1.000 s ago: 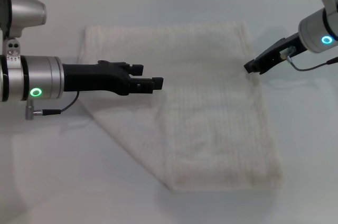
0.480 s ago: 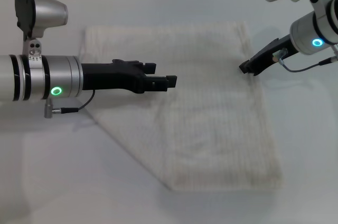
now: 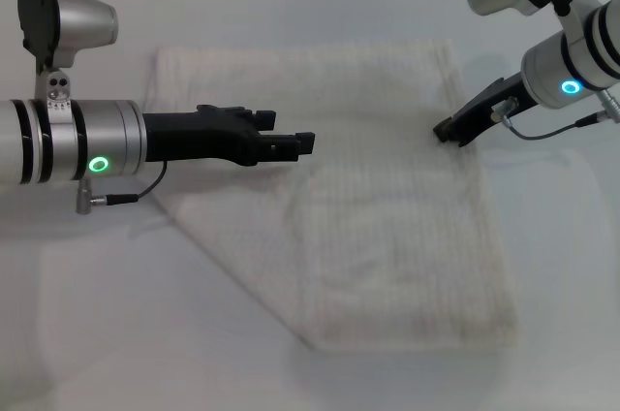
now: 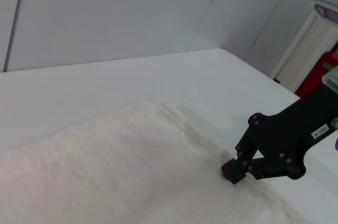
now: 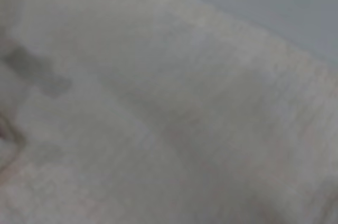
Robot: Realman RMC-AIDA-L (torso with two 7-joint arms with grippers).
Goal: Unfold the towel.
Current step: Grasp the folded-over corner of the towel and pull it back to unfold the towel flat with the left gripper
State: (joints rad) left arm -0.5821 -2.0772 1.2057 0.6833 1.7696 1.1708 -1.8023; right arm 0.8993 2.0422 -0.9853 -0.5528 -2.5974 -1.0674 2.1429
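Cream terry, faint ribbed stripes, soft hemmed border: the towel (image 3: 368, 198) is lying flat mid-table, still folded, w/ a diagonal fold edge running from its left side down to the near corner. I'm seeing a doubled layer at the near left, along that diagonal fold.

My right gripper (image 3: 444, 130) is sitting at the towel's right edge, tip down on the hem; in the left wrist view the same black tip (image 4: 233, 171) is pressing into the pile. Its fingers are closed.

My left gripper (image 3: 291, 140) is hovering over the towel's left-centre, black fingers (image 3: 293, 145) pointing right, parted wide, holding nothing.

The white table (image 3: 116, 333) is lying bare around the cloth: wide room near side and left, narrower strip at the far edge. The right wrist view is showing only towel weave and a strip of table.
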